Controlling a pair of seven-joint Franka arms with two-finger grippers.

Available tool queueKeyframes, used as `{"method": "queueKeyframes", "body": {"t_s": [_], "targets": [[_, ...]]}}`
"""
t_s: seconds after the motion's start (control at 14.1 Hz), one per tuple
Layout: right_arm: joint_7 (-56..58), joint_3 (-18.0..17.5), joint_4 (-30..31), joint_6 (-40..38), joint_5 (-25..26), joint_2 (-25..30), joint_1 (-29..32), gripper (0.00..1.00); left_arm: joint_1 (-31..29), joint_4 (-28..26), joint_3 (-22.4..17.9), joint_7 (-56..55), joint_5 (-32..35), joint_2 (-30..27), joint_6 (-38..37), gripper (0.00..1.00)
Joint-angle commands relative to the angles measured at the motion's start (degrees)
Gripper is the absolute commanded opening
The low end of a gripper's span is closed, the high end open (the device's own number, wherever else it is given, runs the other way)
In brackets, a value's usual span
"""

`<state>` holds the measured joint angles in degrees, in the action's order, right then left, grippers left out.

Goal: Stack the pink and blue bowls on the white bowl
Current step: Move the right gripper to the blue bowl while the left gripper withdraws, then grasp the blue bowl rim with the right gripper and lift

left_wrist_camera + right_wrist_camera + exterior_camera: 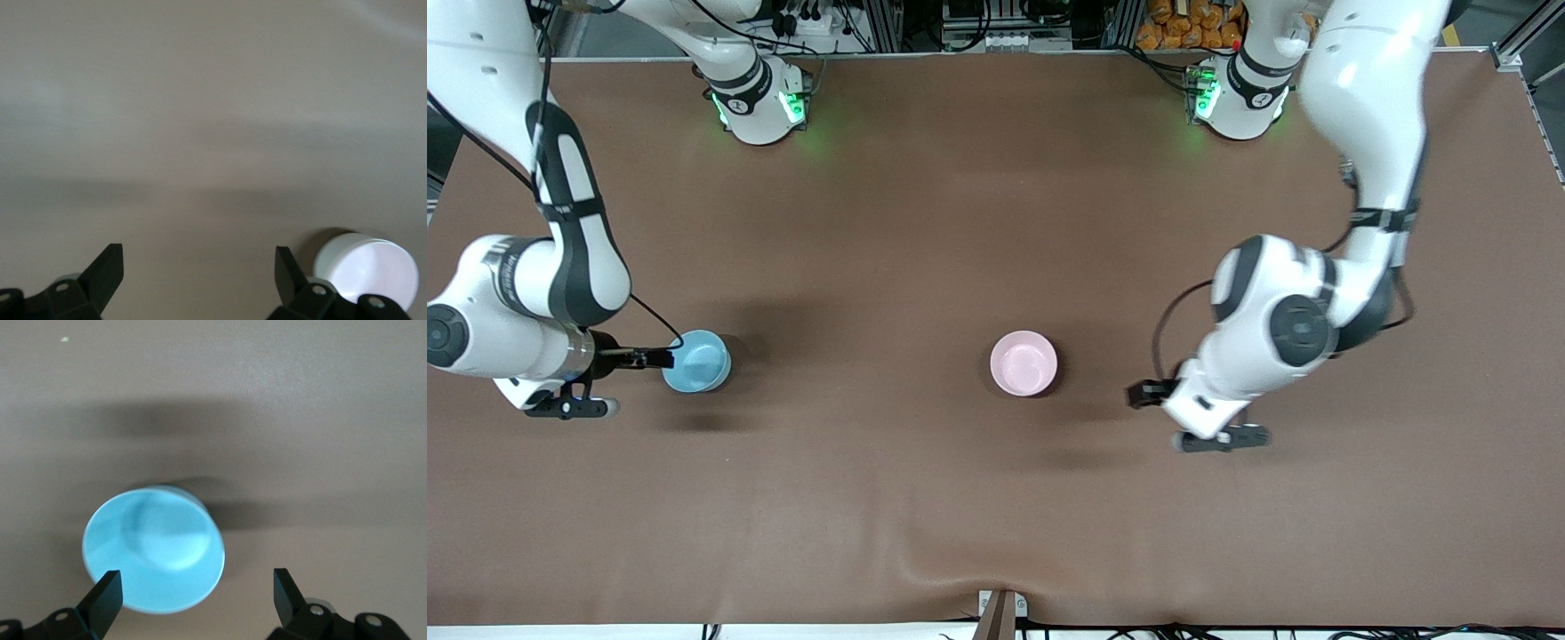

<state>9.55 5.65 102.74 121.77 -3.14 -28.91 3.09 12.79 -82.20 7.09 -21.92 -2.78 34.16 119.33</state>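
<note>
Blue bowl (696,360): middle left of frame, on brown surface (925,222), under right hand (660,357), fingers wide. Pink bowl (1024,363): centre of frame, upright. Left hand (1141,394): lower right of centre, fingers wide, holding nothing, near pink bowl.

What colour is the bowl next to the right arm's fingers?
Light blue bowl, clearest in the right wrist view.

The first bowl (696,360) sits toward the right arm's end, the second (1024,363) mid-table.
</note>
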Motion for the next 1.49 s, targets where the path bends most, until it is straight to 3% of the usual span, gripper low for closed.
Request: {"method": "queueKeyframes", "body": {"t_s": [0.0, 0.28, 0.36, 0.5, 0.57, 0.85, 1.21, 1.42], "targets": [[1.61, -0.72, -0.88, 2.33, -0.82, -3.17, 0.51, 1.00, -4.94, -1.21, 0.64, 5.20, 2.25, -3.13, -2.61, 1.00], [4.86, -0.72, -0.52, 2.60, -0.82, -5.45, 1.13, 0.98, -10.77, -1.47, -0.14, 21.02, 3.22, -9.53, -10.06, 1.00], [5.03, -0.72, -0.53, 2.86, -0.82, -5.63, 1.48, 0.75, -10.51, -1.56, -2.15, 21.05, 3.22, -11.81, -13.31, 1.00], [5.04, -0.72, -0.53, 2.77, -1.25, -6.16, 1.48, 0.14, -10.16, -1.47, -4.19, 21.22, 3.22, -16.12, -18.59, 1.00], [5.04, -0.72, -0.53, 2.77, -2.48, -6.16, 1.57, 0.00, -10.24, -1.39, -4.28, 21.66, 3.22, -17.97, -21.05, 1.00], [5.12, -0.72, -0.61, 2.86, -4.07, -6.16, 1.66, 0.00, -11.56, -1.21, -4.63, 21.48, 4.61, -26.05, -30.98, 1.00], [5.48, -0.99, -1.67, 2.16, -4.95, -3.54, 0.78, 0.00, -11.04, -2.26, -8.32, 23.07, 2.60, -34.06, -40.65, 1.00], [3.64, -2.65, -1.67, -1.69, -5.12, 0.15, -1.06, 0.00, -11.56, -8.65, -8.32, 23.16, 1.99, -39.67, -39.98, 1.00]]}}
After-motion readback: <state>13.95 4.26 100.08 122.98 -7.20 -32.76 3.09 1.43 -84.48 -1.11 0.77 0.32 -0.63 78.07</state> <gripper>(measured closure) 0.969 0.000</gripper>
